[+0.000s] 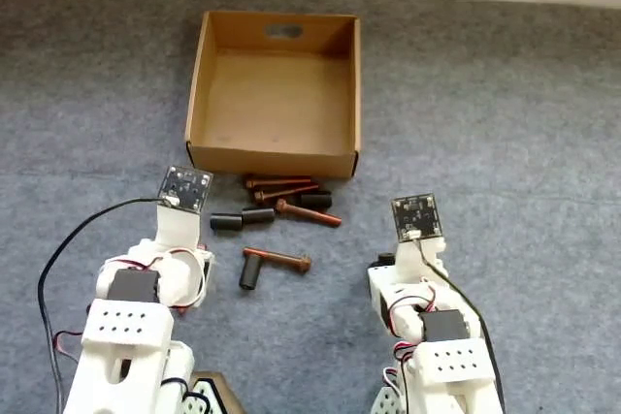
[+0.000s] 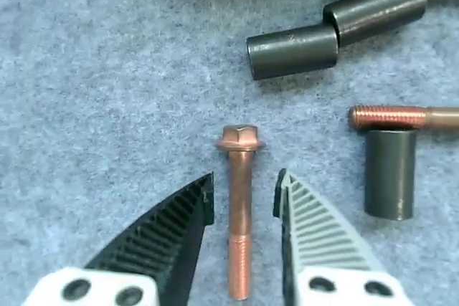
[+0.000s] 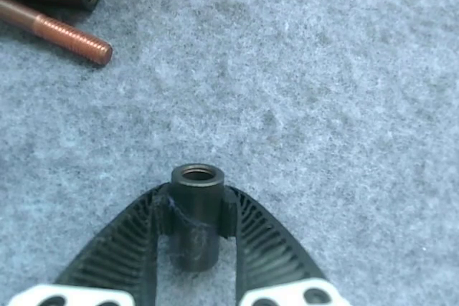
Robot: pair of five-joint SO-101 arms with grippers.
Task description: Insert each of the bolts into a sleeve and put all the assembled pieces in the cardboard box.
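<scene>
Left gripper (image 2: 244,190) half-open, jaws straddling a flat-lying bolt (image 2: 241,170) just in front of the cardboard box (image 1: 273,157); right gripper (image 3: 195,209), farther from the box, clamped on a sleeve (image 3: 195,195). Judgement: close squarely on mid-shank, leaving the thread free for the bore.

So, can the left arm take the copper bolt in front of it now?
Probably yes: the left pincer is open, the bolt lies between its fingers, touching neither, and the nearest sleeve lies off to one side.
</scene>
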